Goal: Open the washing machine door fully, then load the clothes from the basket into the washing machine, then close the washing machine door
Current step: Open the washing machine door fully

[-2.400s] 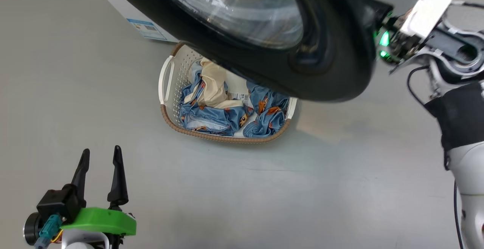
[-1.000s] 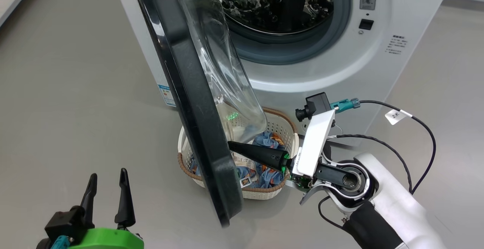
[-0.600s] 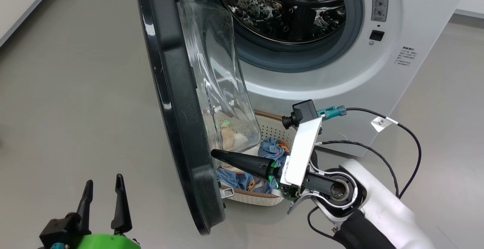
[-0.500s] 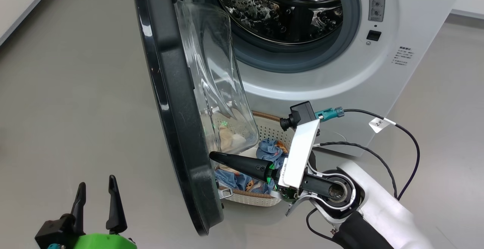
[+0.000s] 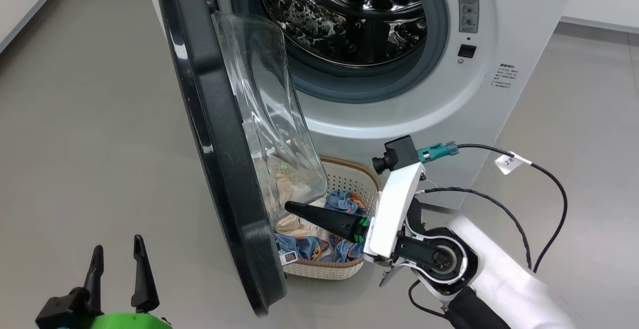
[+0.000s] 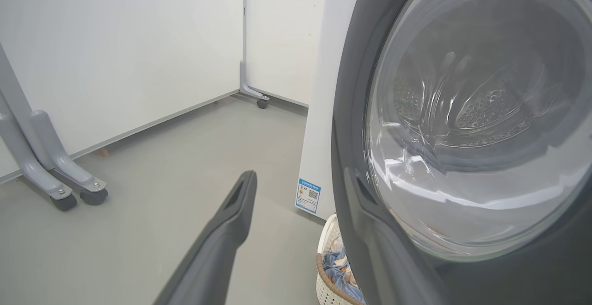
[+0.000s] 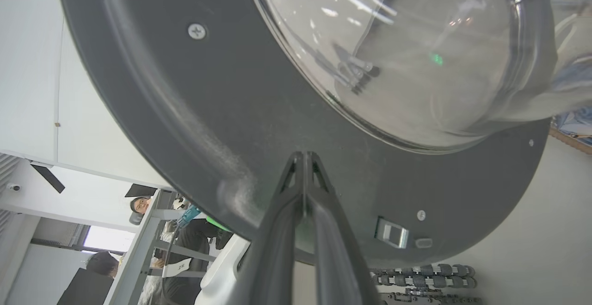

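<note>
Grey smooth floor [image 5: 75, 119] all round, and you can see white wall panels in the left wrist view.

- washing machine [image 5: 499, 29]: white box. Its mouth is open, with a grey rubber ring [image 5: 359, 82] around a perforated steel drum [image 5: 344, 14]. No laundry in the part of the drum you can see. Blue sticker [image 6: 308, 196] low on its side.
- washing machine door [image 5: 214, 169]: glossy black round rim, swung out and edge-on to the head camera. Its domed clear glass window [image 5: 264, 114] bulges toward the machine.
- basket [image 5: 324, 268]: cream perforated plastic with a brown woven-look rim. It sits on the floor just in front of the machine, on the inner side of the door, and you see part of it through the glass.
- clothes [image 5: 344, 201]: in the basket, crumpled blue fabric with orange-brown print. A plain cream cloth [image 5: 287, 191] lies at the door end, next to a paper label [image 5: 312, 226].
- right gripper [image 5: 289, 205]: fingers pressed together with nothing between them. It reaches over the basket, tips at the door's dark inner face just below the glass. You can't confirm contact from these views.
- left gripper [image 5: 117, 269]: fingers spread and empty, well above the bare floor on the outer side of the door, well apart from the basket.
</note>
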